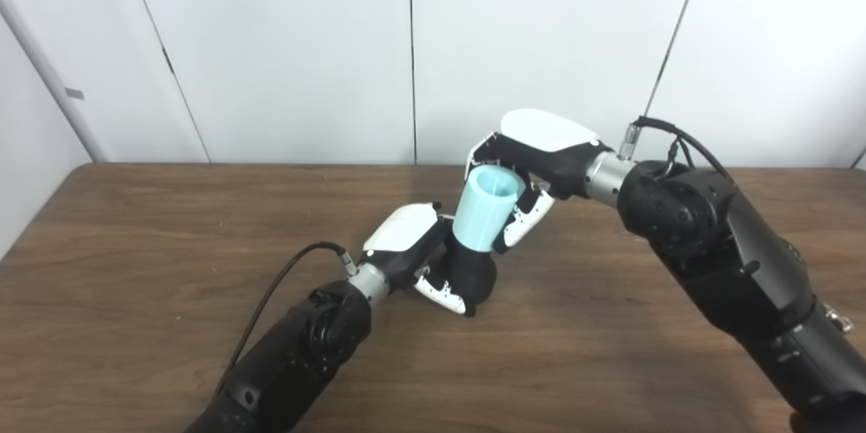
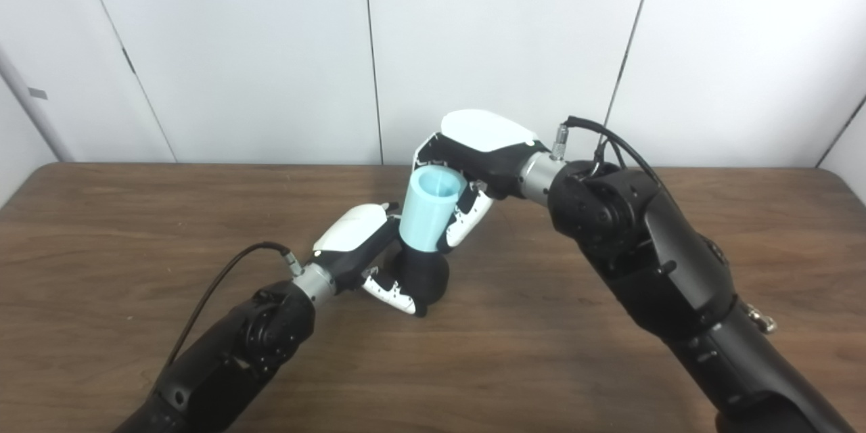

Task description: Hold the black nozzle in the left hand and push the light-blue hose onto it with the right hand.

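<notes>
— Nearest the lens, what does the left hand [image 1: 413,243] do?
— Low at the frame's centre, its fingers are wrapped around the black nozzle [image 1: 471,272], whose base sits on the wooden table [image 1: 135,250].
— And the right hand [image 1: 534,149]?
— It comes in from the upper right, fingers curled around the light-blue hose [image 1: 484,211], thumb against its side. The hose stands tilted, its lower end seated on the nozzle's top, open mouth upward.
</notes>
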